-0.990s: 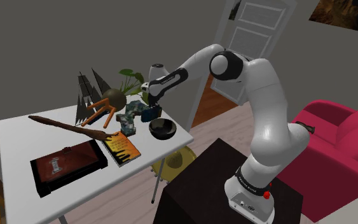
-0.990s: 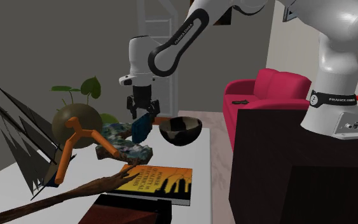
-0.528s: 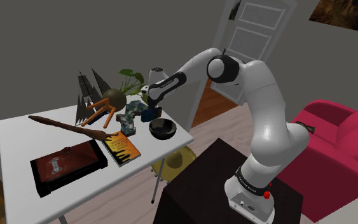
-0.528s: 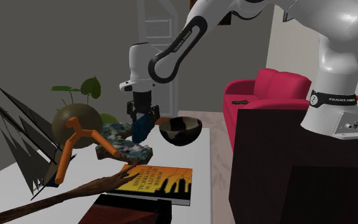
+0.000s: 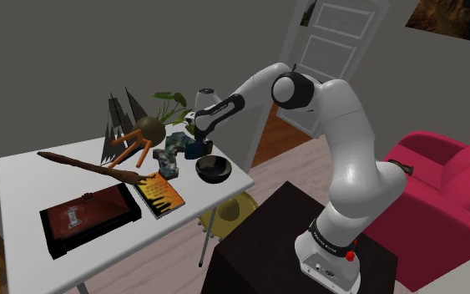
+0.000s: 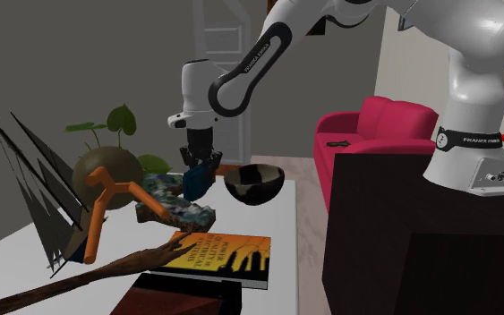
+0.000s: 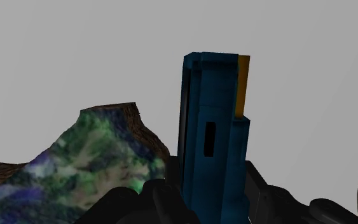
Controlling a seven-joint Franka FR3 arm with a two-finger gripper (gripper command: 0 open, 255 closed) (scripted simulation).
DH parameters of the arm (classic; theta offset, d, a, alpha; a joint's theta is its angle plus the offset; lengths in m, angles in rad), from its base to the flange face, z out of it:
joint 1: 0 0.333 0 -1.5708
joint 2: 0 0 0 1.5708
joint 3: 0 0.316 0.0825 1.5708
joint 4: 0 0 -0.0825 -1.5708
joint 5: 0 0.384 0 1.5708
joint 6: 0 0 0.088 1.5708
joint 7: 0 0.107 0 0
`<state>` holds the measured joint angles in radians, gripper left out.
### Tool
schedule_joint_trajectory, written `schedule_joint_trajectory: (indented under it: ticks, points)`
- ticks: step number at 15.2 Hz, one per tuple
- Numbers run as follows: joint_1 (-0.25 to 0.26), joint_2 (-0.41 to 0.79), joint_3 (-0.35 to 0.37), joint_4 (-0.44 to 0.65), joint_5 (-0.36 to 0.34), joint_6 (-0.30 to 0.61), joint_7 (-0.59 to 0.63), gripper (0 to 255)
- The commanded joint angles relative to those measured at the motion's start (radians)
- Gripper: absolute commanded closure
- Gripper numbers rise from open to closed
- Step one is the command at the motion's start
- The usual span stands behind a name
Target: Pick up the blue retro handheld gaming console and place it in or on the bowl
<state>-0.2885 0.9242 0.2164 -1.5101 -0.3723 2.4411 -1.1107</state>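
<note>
While the arm stretches out over the white table, I see the gripper clenched on the blue console. In the wrist view its 2 fingers press against the console's broad faces. The console stands on end with an orange strip along 1 upper edge. It sits just beside the dark bowl and against a mottled green-blue lump. I cannot tell whether it rests on the table or hangs just clear of it.

The same table carries an orange-covered book, a dark case with a red face, a long brown stick, an orange stand, a leafy plant and a cluster of dark spikes. Grey walls close the room. A white door stands behind the arm and a red armchair sits beside the dark stand.
</note>
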Motion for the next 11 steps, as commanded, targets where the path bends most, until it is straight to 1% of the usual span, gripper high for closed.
schedule_joint_trajectory:
  ticks: [1,6,11]
  points:
    - [0.0,0.001,0.0,-0.001,0.0,0.0,0.0,255]
    - [0.0,0.001,0.0,-0.002,0.0,0.0,0.0,255]
    - [-0.009,-0.053,0.012,-0.025,0.01,-0.031,-0.007,255]
